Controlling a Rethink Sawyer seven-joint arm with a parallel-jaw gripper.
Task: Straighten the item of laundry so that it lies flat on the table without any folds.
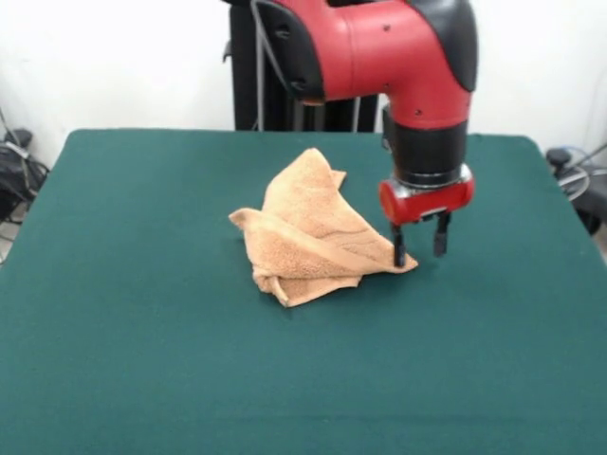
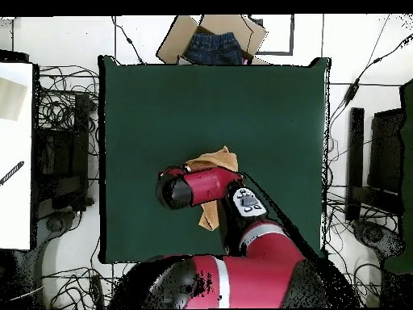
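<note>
Hanging upright, arm [image 1: 379, 47] sets spread fingers [image 1: 399, 248] at crumpled towel's [image 1: 308, 232] corner.

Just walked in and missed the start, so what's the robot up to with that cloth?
The red arm is working on a tan towel that lies crumpled and folded over itself on the green table. Its tool is down at the towel's corner on the picture's right in the front view, fingers open, one beside the corner's tip. Nothing is gripped or lifted yet, so the towel is far from flat.

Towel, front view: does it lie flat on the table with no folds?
No: the towel is crumpled and folded over itself on the table.
</note>
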